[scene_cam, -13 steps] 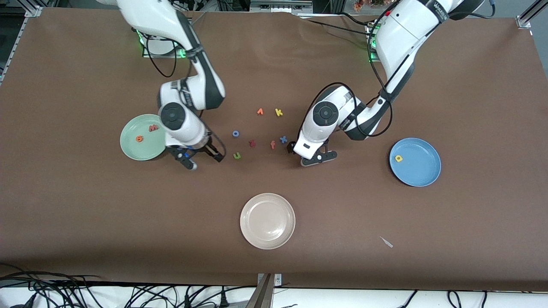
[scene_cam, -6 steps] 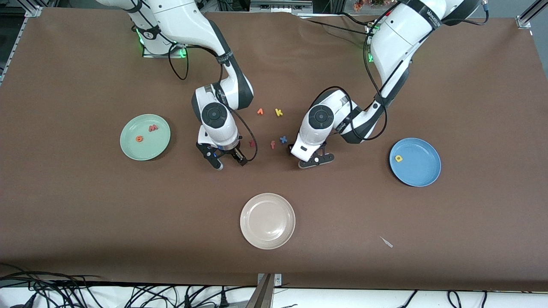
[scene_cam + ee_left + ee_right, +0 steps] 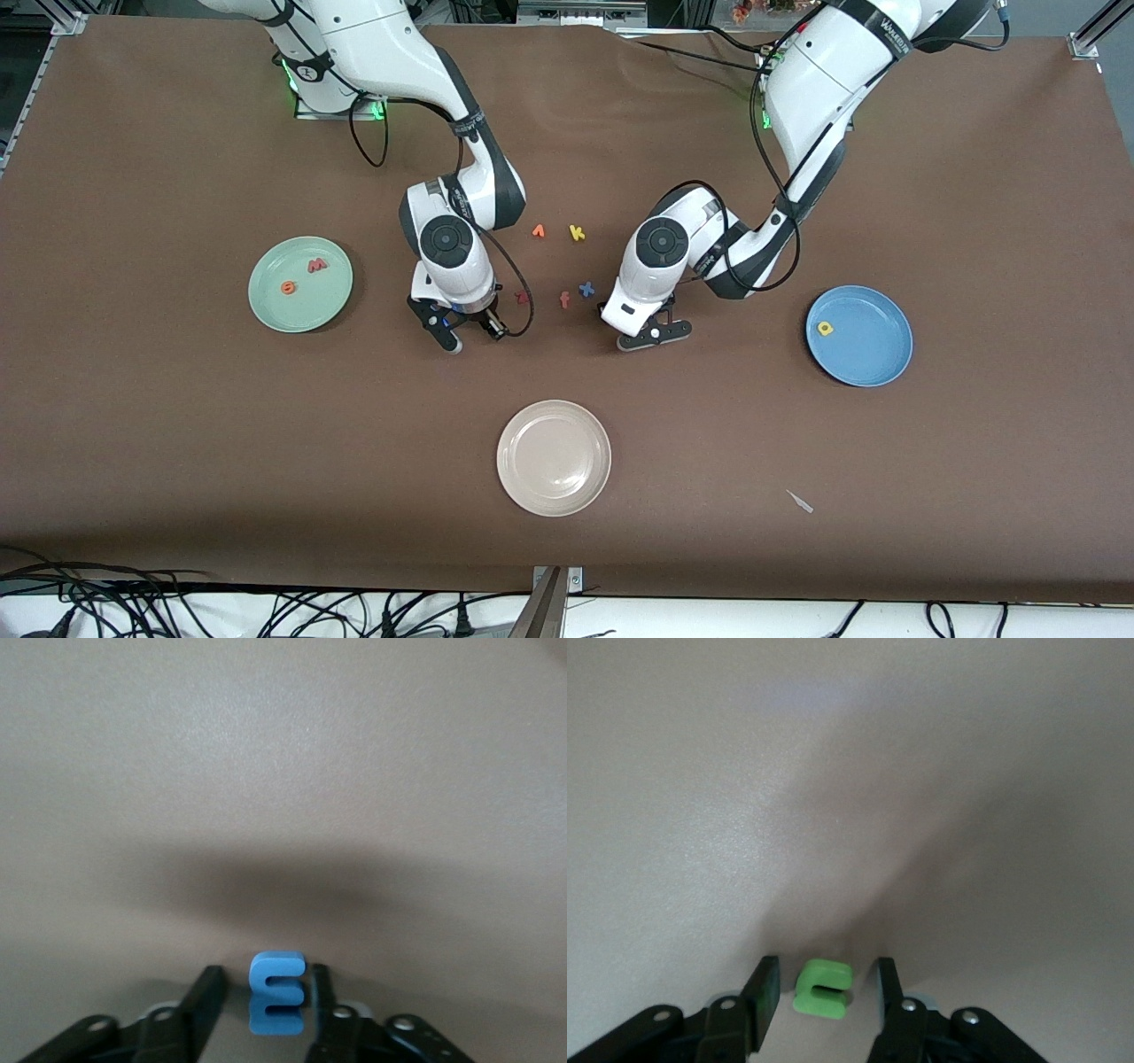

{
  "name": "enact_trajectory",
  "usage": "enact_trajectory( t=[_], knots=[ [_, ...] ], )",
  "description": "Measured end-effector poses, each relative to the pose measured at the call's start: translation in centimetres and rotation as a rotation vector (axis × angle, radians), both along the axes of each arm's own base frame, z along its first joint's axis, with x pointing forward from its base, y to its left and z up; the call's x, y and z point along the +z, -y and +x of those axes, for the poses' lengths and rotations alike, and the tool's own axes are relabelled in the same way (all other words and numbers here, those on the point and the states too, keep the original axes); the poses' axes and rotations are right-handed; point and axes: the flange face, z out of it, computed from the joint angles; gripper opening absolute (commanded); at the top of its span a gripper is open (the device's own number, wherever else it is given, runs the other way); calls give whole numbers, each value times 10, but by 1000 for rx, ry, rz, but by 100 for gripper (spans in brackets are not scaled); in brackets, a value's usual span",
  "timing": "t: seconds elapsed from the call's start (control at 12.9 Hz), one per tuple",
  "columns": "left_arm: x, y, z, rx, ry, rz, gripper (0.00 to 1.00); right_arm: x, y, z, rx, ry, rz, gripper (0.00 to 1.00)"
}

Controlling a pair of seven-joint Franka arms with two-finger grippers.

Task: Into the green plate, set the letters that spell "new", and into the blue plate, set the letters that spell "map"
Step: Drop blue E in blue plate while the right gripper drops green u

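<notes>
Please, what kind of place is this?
Probably a robotics lab bench: a brown-covered table with metal framing, loose black cables along its edge, and tiny foam letters beside a round beige plate.

Letter m sits btw fingers of my left gripper; letter n btw those of my right gripper. Two-letter plate lies off my right jaws toward right-arm end, one-letter plate off my left jaws toward left-arm end. Bare plate lies nearer front cam, btw both jaws.

Green plate holds orange e, pink w.
</notes>
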Motion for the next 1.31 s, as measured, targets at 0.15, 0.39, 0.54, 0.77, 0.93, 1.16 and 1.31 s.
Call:
enact_trajectory(
  t=[0.15, 0.39, 0.54, 0.77, 0.93, 1.16, 1.31],
  knots=[
    [2, 1, 1, -1, 3, -1, 6, -1, -2, -2, 2, -1, 1, 52],
    [2, -1, 2, -12, -12, 19, 5, -2, -5, -4, 5, -1, 2, 25],
    [7, -17, 11, -73, -71, 87, 5, 0, -6, -3, 6, 1, 5, 19],
    [32, -66, 38, -207, -161, 154, 5, 3, -6, 0, 14, 5, 6, 19],
    [49, -110, 51, -321, -234, 176, 5, 19, 7, 11, 59, -11, -10, 19],
    [69, -180, 69, -492, -323, 153, 5, 70, 69, 36, 171, -118, -51, 19],
    [73, -240, 82, -605, -364, 101, 7, 101, 125, 48, 256, -176, -50, 19]
  ],
)
